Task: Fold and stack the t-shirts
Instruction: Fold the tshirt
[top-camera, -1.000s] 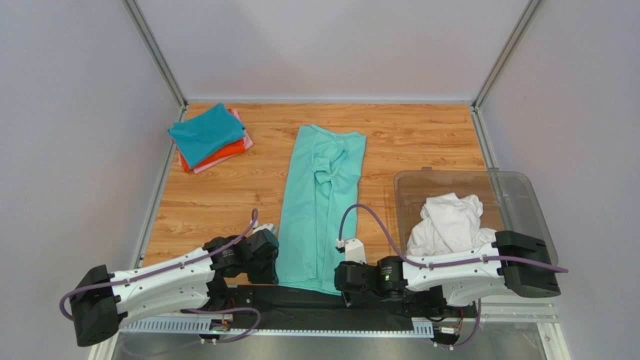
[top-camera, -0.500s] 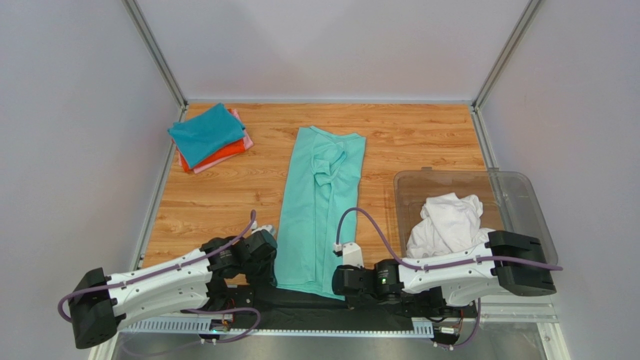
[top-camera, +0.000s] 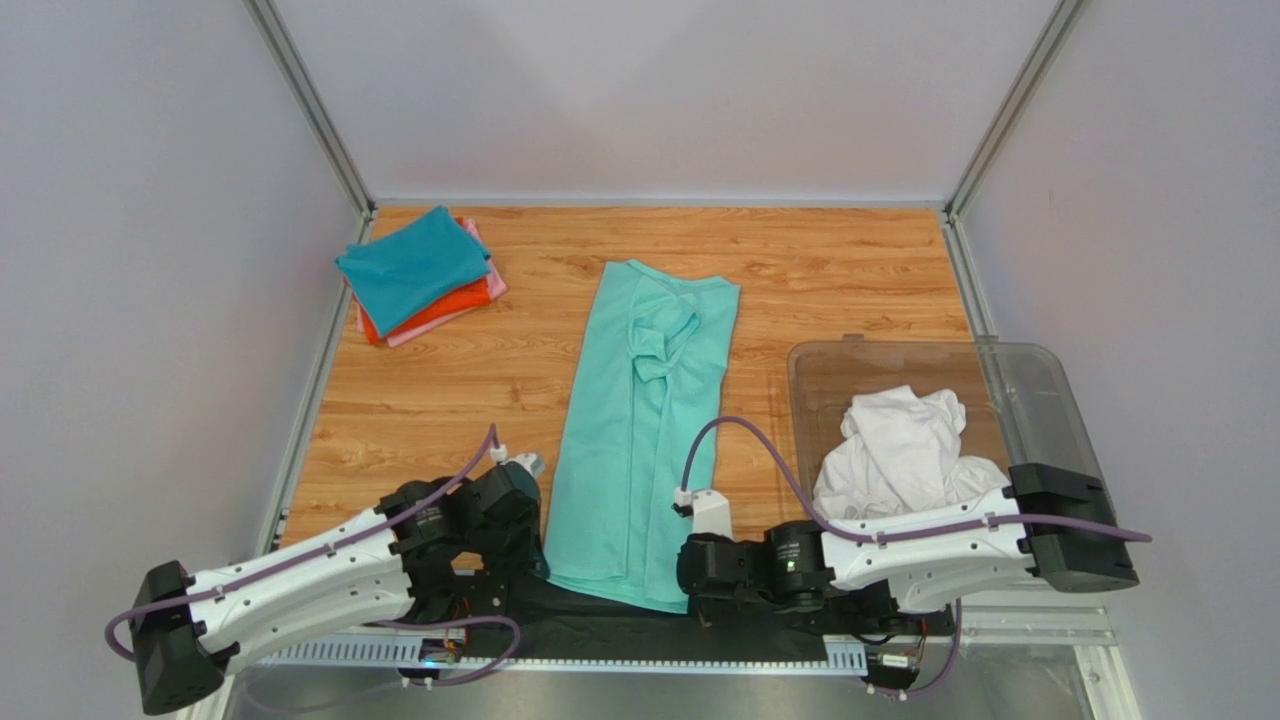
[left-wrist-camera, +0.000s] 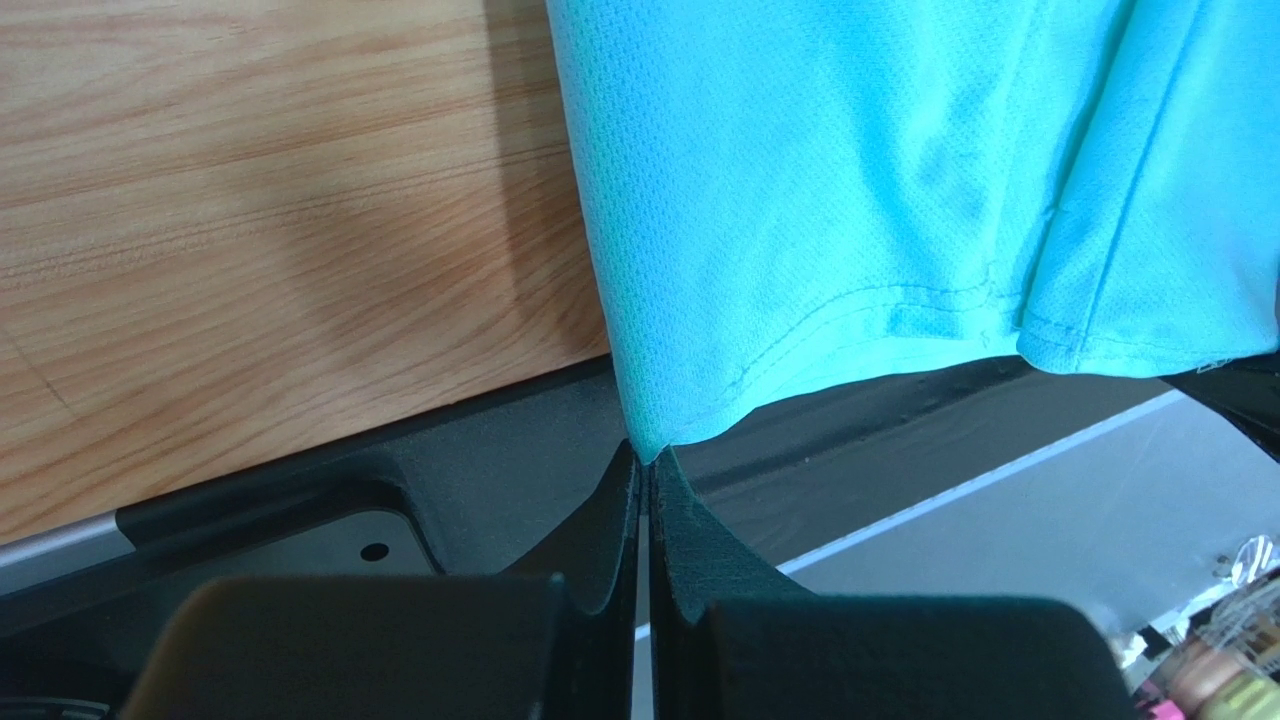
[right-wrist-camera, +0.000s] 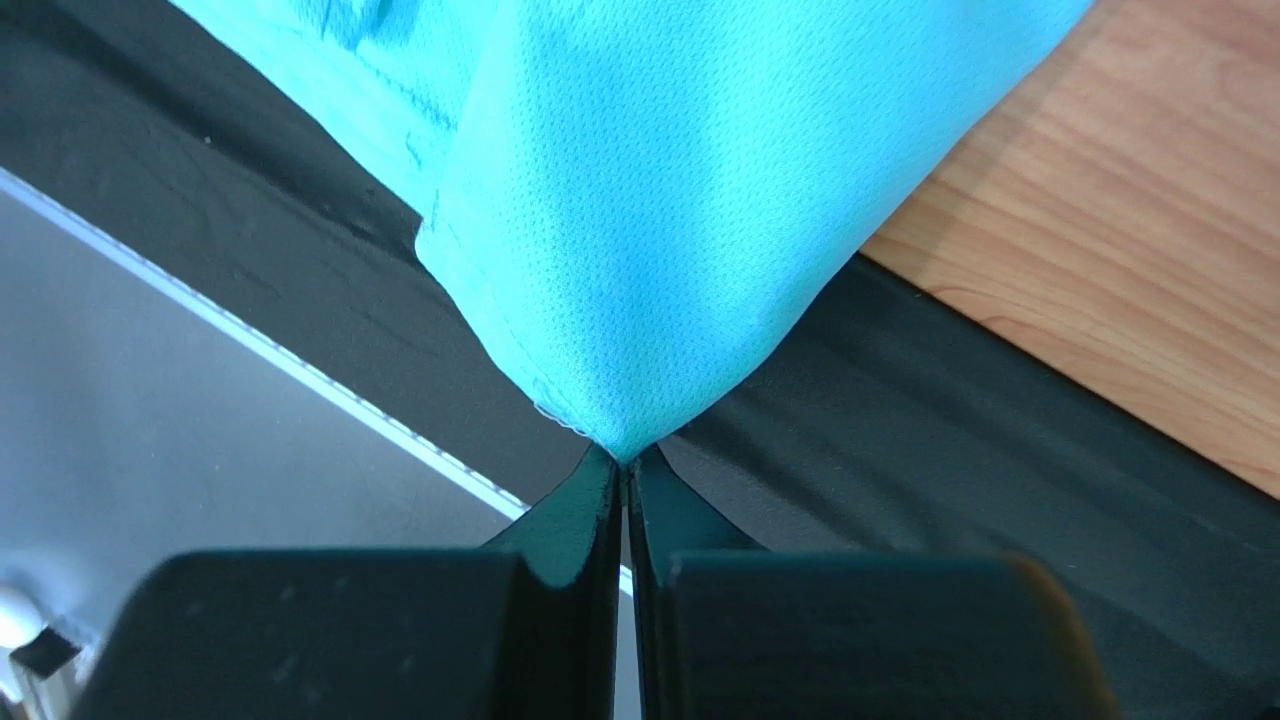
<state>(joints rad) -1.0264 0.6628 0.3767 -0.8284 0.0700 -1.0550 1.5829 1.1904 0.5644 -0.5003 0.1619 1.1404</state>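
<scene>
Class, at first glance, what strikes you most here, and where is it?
The long mint-green t-shirt down the middle of the table stands out, its near corners pinched by the left pincer and right pincer. Then the colourful folded stack at far left, and a crumpled white t-shirt in the clear bin on the right.

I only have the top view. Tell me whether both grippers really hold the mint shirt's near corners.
Observer: In the left wrist view, the left gripper is shut on the mint-green shirt's hem corner.
Operator: Now the right one.
Observer: The right gripper is shut on the other near corner; cloth fans out from its tips.
Operator: Report the hem between them.
Observer: It hangs in loose folds over the black strip.
</scene>
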